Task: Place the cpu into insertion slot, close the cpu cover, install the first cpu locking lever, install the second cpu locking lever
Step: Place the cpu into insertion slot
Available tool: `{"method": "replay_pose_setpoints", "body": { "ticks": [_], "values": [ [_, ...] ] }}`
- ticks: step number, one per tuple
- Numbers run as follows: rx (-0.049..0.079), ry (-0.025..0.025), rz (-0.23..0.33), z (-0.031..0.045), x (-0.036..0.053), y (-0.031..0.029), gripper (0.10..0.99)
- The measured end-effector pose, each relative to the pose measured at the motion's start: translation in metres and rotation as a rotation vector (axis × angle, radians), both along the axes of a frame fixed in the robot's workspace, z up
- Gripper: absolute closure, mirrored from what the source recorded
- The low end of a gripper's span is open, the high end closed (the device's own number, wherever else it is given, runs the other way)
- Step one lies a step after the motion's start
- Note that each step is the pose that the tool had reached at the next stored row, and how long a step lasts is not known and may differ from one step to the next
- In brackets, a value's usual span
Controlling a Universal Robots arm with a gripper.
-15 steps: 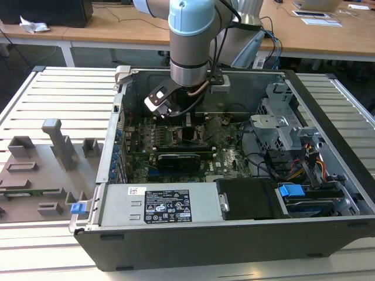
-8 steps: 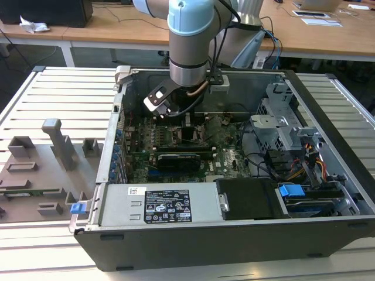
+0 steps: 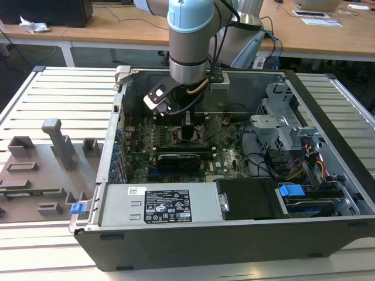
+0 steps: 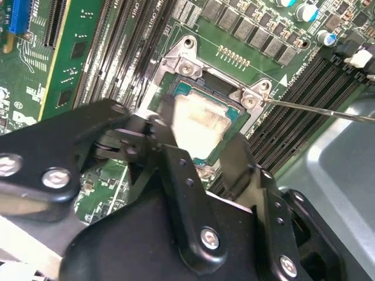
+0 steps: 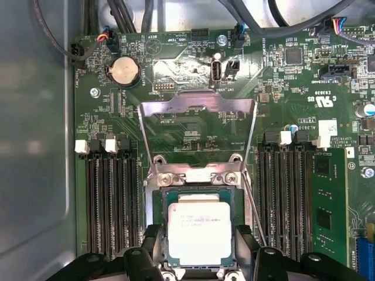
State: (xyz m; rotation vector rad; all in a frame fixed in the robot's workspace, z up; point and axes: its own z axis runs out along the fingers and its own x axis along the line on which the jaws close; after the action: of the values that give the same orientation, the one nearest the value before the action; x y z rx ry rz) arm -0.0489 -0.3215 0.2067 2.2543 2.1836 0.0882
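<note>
Your open gripper (image 4: pixel 202 140) fingers (image 5: pixel 153 243) sit around the square silvery-grey cpu (image 5: pixel 200 227), level in the dark-framed insertion slot (image 5: pixel 199 191); grey metal cpu cover (image 5: pixel 197 104) stands raised clear.

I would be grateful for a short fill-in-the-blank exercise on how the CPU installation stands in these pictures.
1. The cpu sits in the ____, metal top upward.
2. The cpu cover is ____, not closed over the cpu.
3. The gripper is nearest to the ____.
4. Long black memory slots flank the insertion slot on ____ sides.

Missing words: insertion slot; open; cpu; both.
</note>
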Motion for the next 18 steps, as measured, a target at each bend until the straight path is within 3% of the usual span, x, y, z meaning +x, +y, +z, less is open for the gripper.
{"method": "replay_pose_setpoints", "body": {
  "ticks": [1, 2, 5, 6, 7, 9, 10, 18],
  "values": [
    [0.000, -0.0001, 0.000, 0.0015, 0.0000, 0.0000, 0.612],
    [0.000, 0.0000, 0.000, 0.0024, 0.0000, 0.0000, 0.612],
    [0.000, -0.0002, 0.002, 0.0035, -0.0013, 0.0000, 0.792],
    [0.000, -0.0002, 0.004, 0.0035, -0.0026, 0.0000, 0.792],
    [0.000, -0.0001, 0.006, 0.0035, -0.0041, 0.0000, 0.859],
    [0.000, -0.0001, 0.007, 0.0035, -0.0051, 0.0000, 0.875],
    [0.000, -0.0001, 0.009, 0.0034, -0.0057, 0.0000, 0.980],
    [-0.001, 0.0009, 0.024, -0.0013, -0.0062, -0.0001, 0.980]
  ]
}}
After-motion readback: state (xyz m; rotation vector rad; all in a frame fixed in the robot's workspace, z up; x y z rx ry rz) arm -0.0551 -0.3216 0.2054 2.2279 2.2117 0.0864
